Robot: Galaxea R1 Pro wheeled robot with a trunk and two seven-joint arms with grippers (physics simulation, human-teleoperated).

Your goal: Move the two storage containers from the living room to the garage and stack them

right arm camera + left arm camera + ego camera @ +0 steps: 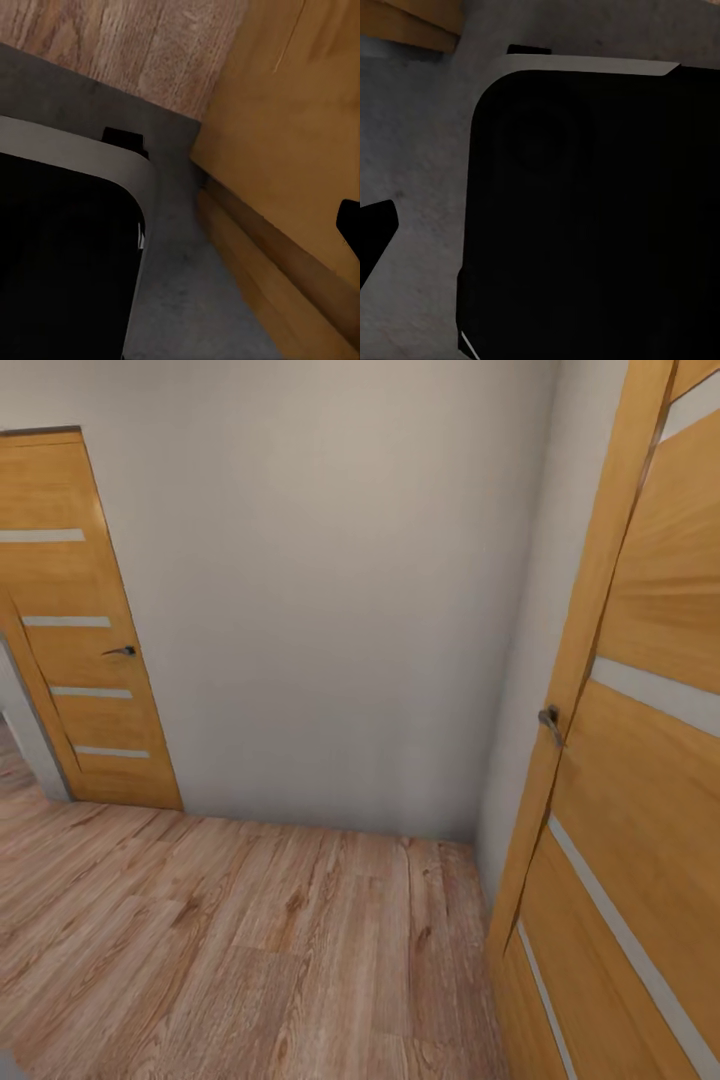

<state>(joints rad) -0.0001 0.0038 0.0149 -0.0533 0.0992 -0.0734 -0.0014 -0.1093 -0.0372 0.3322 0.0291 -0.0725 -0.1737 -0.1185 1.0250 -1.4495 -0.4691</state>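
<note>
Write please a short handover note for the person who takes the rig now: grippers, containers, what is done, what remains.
Grippers: the wrist views do not show whether either is open or shut.
Position: narrow hallway, light wood plank floor, plain white wall ahead. One orange wooden door with pale stripes at far left, another close on the right, beside the base.
Containers: not seen here.
Done: nothing can be confirmed.
Left: bring both containers to the garage and stack them.

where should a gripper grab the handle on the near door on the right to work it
Grip the door handle on its short lever, which sticks out from the edge of the orange wooden door toward the hallway. Come from the open hallway side, over the plank floor, with the fingers above and below the lever. The door stands ajar at an angle, so a straight-on approach probably fits worse.
</note>
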